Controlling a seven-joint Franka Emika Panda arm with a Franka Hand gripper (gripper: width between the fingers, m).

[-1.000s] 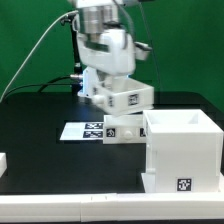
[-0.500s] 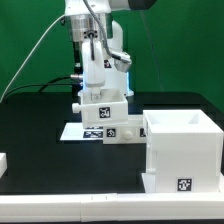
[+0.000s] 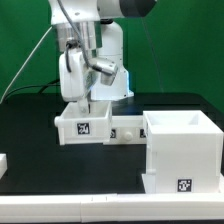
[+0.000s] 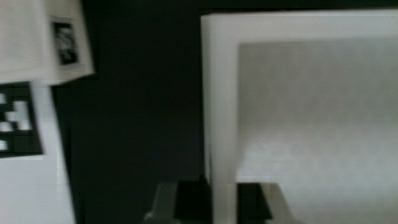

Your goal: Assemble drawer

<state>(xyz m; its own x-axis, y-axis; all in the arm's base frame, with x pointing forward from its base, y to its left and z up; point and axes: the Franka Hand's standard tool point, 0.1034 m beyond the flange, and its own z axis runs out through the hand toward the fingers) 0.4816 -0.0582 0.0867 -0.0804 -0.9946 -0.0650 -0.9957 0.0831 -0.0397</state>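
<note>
Black surface [image 3: 40, 160], green backdrop behind; we judge the job to be at an early stage. Our jaws are pinched onto one thin wall of a small white tray [image 3: 83, 125]. The wrist view shows that wall sandwiched betw. the two fingers [image 4: 178, 203], so the hold looks firm. The tray sits low, on the exterior view's left of the big open-topped case [image 3: 180, 150] and apart from it. On the surface or just above it, we can't tell. A 2nd tray [image 3: 127, 133] waits just beside the case. The marker board [image 4: 25, 190] lies on the surface near the held tray. Done so far, we reckon: nothing's in the case yet. Left: line up each tray w/ the case opening, then slide both in.
</note>
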